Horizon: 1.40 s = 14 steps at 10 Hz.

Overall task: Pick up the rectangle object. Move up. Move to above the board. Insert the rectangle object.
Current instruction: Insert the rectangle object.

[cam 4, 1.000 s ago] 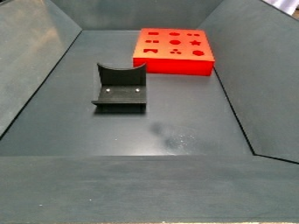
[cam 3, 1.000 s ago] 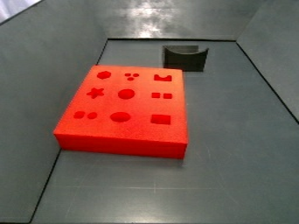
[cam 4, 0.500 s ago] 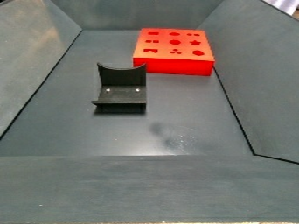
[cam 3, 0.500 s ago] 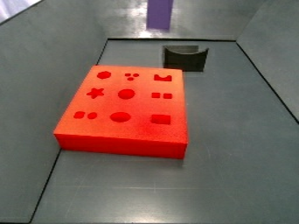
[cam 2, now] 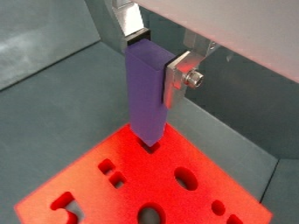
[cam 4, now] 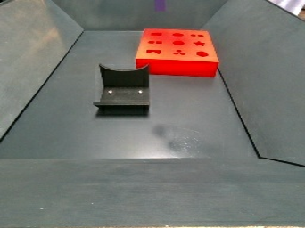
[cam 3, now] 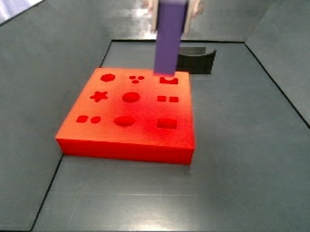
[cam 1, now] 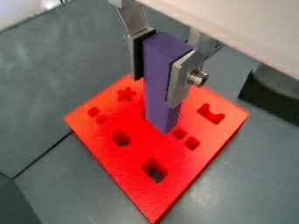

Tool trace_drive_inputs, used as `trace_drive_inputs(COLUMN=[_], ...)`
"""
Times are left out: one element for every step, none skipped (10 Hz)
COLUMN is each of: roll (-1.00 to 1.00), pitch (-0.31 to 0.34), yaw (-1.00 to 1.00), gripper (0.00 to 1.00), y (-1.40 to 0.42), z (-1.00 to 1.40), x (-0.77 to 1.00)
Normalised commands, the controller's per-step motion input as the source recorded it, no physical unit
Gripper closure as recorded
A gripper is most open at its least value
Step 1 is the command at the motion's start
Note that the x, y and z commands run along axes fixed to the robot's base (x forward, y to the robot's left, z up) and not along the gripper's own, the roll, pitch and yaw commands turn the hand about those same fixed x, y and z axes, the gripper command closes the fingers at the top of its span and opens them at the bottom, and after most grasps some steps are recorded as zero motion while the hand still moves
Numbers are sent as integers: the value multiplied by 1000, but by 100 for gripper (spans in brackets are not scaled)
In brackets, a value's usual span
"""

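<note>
My gripper (cam 1: 162, 54) is shut on the rectangle object (cam 1: 162, 92), a slim purple block held upright by its upper end between the silver fingers (cam 1: 181, 74). In both wrist views the block hangs above the board (cam 1: 105, 153), a red slab with shaped cut-outs. The gripper (cam 2: 156, 57), block (cam 2: 145, 92) and board (cam 2: 152, 171) show there too. In a side view the block (cam 3: 171, 36) hangs over the board, its lower end well above the top. In a side view only the block's tip (cam 4: 160, 4) shows above the board (cam 4: 179, 64).
The dark fixture (cam 4: 123, 87) stands on the grey floor apart from the board; it also shows behind the board (cam 3: 197, 60). Sloped grey walls (cam 4: 36, 71) enclose the floor on all sides.
The purple block has come into the side view from the top and dropped lower, now hanging over the board. The board and fixture have not moved.
</note>
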Motion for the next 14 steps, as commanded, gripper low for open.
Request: trace_drive_inputs(roll=[97, 143, 166, 181, 226, 183, 171, 170, 141, 116, 154, 236, 240, 216], pitch=[-277, -273, -260, -189, -141, -67, -21, 0, 0, 0, 17, 73, 81, 39], yaw=[26, 54, 37, 54, 66, 57, 60, 80, 169, 163, 123, 74, 31, 20], gripper=[100, 100, 100, 100, 100, 100, 100, 100, 100, 100, 100, 100, 100, 100], y=[-200, -211, -249, -237, -197, -149, -86, -117, -200, -231, -237, -103, 0, 43], z=[-691, -646, -606, -480, -460, -320, -286, -257, -223, -206, -151, -103, -106, -111], x=[-11, 0, 0, 17, 0, 0, 40, 100, 234, 240, 280, 269, 160, 0])
